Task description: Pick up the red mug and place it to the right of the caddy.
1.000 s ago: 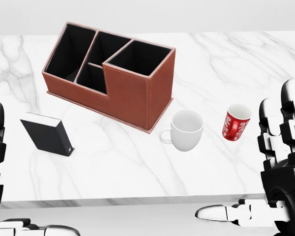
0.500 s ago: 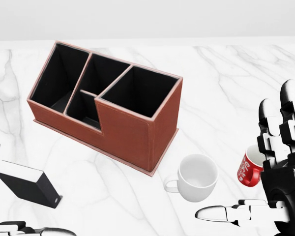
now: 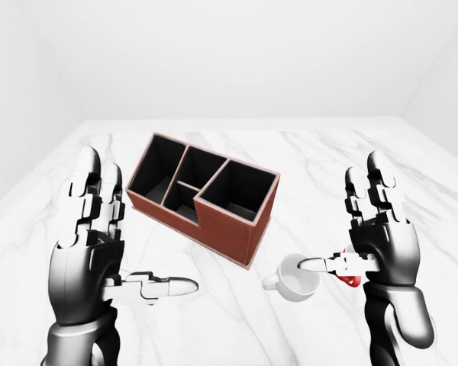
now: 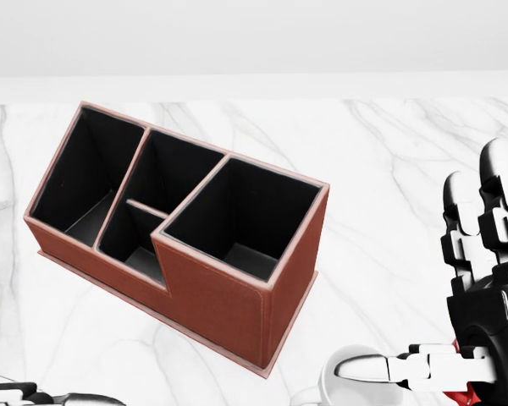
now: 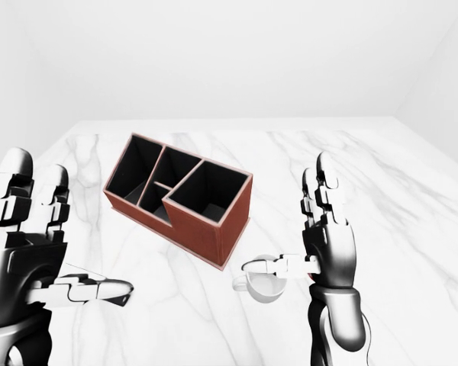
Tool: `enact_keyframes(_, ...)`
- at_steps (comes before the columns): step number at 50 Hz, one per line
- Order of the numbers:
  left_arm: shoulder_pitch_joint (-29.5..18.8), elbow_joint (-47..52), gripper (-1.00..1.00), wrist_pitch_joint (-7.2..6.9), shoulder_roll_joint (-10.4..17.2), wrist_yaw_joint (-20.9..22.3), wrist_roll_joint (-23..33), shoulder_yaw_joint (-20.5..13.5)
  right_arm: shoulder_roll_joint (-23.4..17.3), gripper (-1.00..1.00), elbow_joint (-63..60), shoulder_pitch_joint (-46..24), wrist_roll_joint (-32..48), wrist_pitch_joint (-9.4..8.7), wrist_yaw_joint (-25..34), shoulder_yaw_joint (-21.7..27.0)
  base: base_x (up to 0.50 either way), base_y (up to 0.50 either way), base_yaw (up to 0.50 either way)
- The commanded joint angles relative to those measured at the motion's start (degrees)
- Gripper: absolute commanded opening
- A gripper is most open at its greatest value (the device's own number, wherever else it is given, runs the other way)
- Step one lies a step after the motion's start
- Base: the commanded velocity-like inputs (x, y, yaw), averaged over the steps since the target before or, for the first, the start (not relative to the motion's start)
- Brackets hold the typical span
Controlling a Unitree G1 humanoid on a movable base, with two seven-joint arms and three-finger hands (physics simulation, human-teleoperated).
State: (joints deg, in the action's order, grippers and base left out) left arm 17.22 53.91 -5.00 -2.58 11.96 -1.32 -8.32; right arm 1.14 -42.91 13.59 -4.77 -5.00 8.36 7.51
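The brown caddy (image 4: 212, 288) with black compartments fills the middle of the head view and stands on the white marble table (image 3: 313, 160). Only a small red sliver of the red mug (image 3: 352, 280) shows, below my right thumb and to the right of the white mug; my right hand hides the remainder. My right hand (image 3: 342, 229) is open, fingers upright and thumb pointing left above the white mug, holding nothing. My left hand (image 3: 137, 225) is open at the left of the caddy, thumb pointing right, empty.
A white mug (image 3: 296, 277) sits on the table just right of the caddy's near corner, its handle pointing left. The marble stretches away past the caddy to a plain white wall.
The whole picture has shifted: the camera came closer, so caddy and mugs slid down the head view and grew. The black book slid down to the bottom left corner, where only an edge still shows. Both hands kept their pose.
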Motion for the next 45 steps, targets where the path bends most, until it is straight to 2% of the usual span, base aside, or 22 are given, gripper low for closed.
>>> enact_keyframes(1, -0.10, 0.69, 1.00, 0.00, -0.10, 0.19, -0.27, -0.58, -0.03, 1.00, 0.17, 0.21, 0.20, 0.00, 0.06, -0.25, 0.50, 0.00, 0.00)
enact_keyframes(10, 0.05, 0.20, 1.00, 0.00, -0.16, 0.32, -0.29, -0.59, -0.04, 1.00, 0.27, 0.03, 0.26, 0.00, -0.13, -0.20, 0.49, 0.00, 0.00)
enact_keyframes(19, 0.26, 0.13, 1.00, 0.00, -0.28, 0.47, -0.22, -0.60, 0.33, 1.00, -1.37, 0.97, -2.93, 0.00, 1.13, 0.68, 0.00, 0.00, 0.00)
enact_keyframes(26, 0.44, 0.41, 1.00, 0.00, -0.28, 0.39, -0.07, -0.35, 0.28, 1.00, -0.95, 0.40, -2.49, 0.00, 0.51, 0.89, 0.00, -0.42, 0.00)
enact_keyframes(39, 0.34, 0.58, 1.00, 0.00, -0.34, 0.58, -0.24, -0.78, 0.22, 1.00, -0.74, 0.30, -1.49, 0.00, -0.06, 0.64, 0.00, 0.00, 0.00)
enact_keyframes(45, 0.25, 0.87, 1.00, 0.00, -0.31, 0.71, -0.18, -0.58, 0.46, 1.00, -2.79, 0.52, -3.02, 0.00, -0.18, 2.07, 0.00, 0.00, 0.00)
